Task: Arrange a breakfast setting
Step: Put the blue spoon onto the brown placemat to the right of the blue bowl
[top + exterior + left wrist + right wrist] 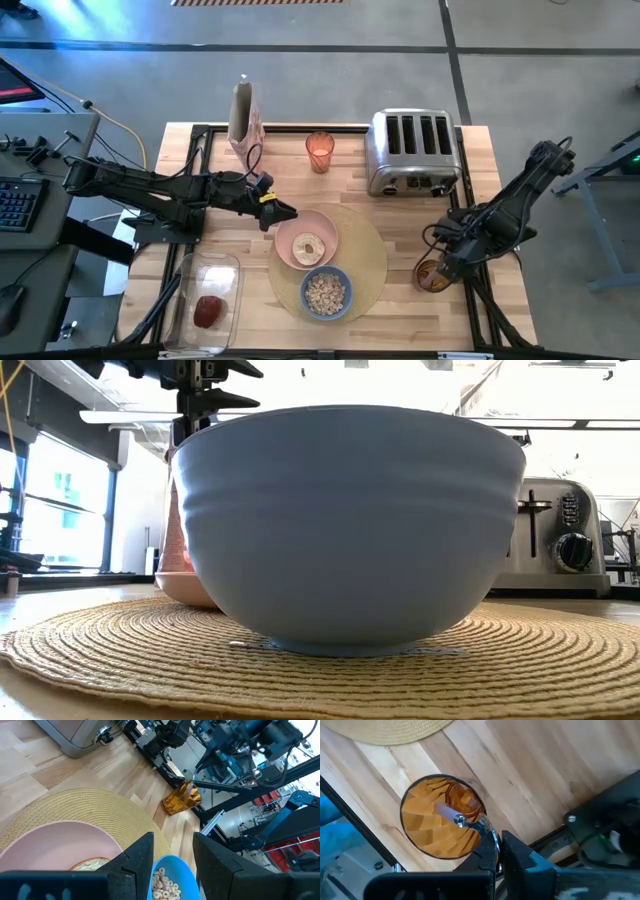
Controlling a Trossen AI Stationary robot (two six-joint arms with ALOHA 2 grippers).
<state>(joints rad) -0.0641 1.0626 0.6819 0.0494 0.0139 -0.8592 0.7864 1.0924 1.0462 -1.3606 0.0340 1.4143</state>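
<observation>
The round tan placemat [366,262] lies near the middle of the wooden table [480,160], toward its front edge. On it sit the pink plate [290,243], holding a bagel half [307,247], and the smaller blue bowl [326,293] of cereal [325,290], which touches the plate's front rim. An amber glass [433,276] stands just off the mat's right side, with a purple-handled spoon [464,822] standing in it (its handle points down). The right gripper [497,851] is at that glass, jaws pressed together on the spoon's metal end. The left gripper [283,212] hovers at the plate's back-left edge, its fingers [140,855] slightly apart and holding nothing.

A second, pinkish-orange glass [319,151] stands at the back, beside the chrome four-slot toaster [412,151]. A paper bag [243,117] stands at the back left. The red apple [208,311] lies in the clear rectangular container [226,271] at the front left corner.
</observation>
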